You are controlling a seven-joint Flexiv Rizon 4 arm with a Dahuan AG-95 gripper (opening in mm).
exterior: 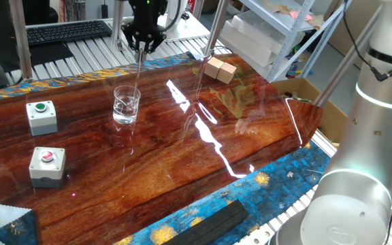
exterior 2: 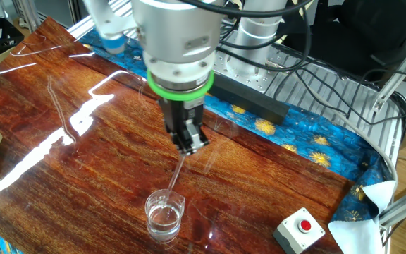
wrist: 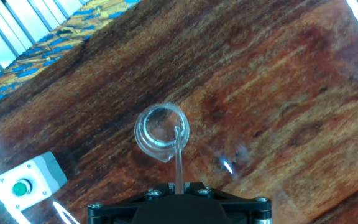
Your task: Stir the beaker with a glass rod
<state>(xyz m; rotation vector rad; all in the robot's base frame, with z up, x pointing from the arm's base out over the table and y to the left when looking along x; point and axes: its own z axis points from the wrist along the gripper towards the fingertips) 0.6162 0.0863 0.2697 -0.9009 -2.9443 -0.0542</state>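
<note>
The beaker is a small clear glass cylinder standing upright on the glossy wooden table; it also shows in the other fixed view and the hand view. My gripper hangs above it and is shut on the glass rod. The glass rod is a thin pale line running down from the fingers, and its lower end sits inside the beaker's rim. In the hand view the rod rises from between my gripper's black fingers to the beaker's right inner wall.
Two grey button boxes stand left of the beaker, one with a green button, one with a red button. Wooden blocks lie at the far side. A black bar lies on the blue cloth at the front edge.
</note>
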